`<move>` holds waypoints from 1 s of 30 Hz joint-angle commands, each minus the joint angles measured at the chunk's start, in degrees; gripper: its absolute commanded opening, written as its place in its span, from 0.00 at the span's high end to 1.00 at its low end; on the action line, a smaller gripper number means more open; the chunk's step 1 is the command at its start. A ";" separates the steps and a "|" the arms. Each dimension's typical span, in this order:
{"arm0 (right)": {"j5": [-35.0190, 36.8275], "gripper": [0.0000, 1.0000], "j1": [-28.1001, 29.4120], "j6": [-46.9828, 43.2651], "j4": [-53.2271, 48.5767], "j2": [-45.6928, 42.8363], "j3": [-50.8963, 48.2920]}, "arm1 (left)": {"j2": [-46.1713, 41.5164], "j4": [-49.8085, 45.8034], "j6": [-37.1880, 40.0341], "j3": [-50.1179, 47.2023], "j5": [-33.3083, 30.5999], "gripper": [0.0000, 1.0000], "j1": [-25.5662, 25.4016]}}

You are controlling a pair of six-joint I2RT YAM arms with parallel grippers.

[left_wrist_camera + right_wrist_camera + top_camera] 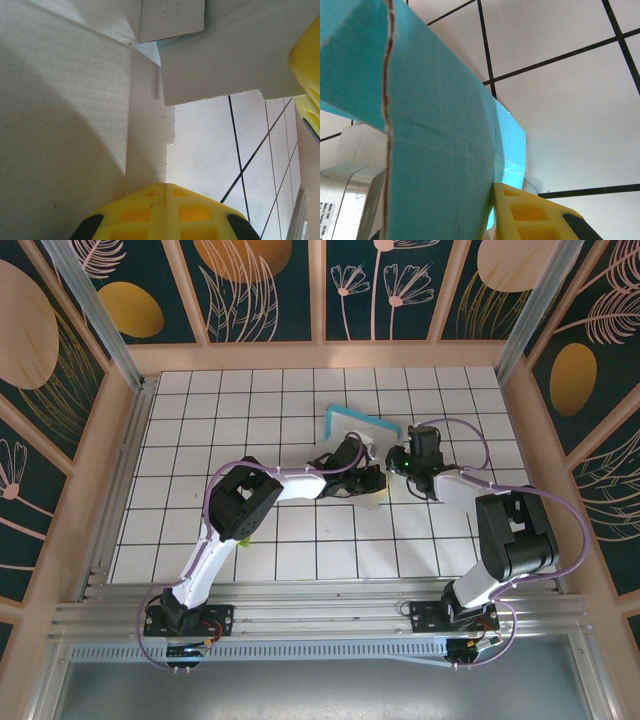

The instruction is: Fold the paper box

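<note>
Two grippers crowd the paper box (358,426), which sits half-raised on the tiled table (200,540) just beyond them. I'd press slowly along the crease so thin card doesn't buckle. Jaws: left gripper (165,197) is fully closed against white card; right gripper (406,462) touches the turquoise wall, can't tell how open.

The top camera looks steeply down from high behind the near edge, taking in the whole tiled table (200,440). Both wrist cameras sit close against the paper box (362,426) (left facing white card, right turquoise), which the overhead view shares.
</note>
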 commanded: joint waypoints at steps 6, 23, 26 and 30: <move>-1.76 0.83 1.74 4.99 5.42 2.19 -4.59 | 2.46 -2.26 -0.44 0.00 -1.38 1.00 0.18; 2.66 0.83 1.89 -1.51 2.61 2.85 -3.54 | -22.69 -3.71 1.68 -8.84 -8.07 0.59 6.94; 2.76 0.83 1.98 -1.84 2.32 3.00 -2.97 | -25.85 -9.50 3.99 -6.39 -11.89 0.54 9.55; 2.60 0.83 2.12 -1.96 2.17 2.99 -2.55 | -26.10 -16.59 7.80 -0.80 -17.63 0.49 13.61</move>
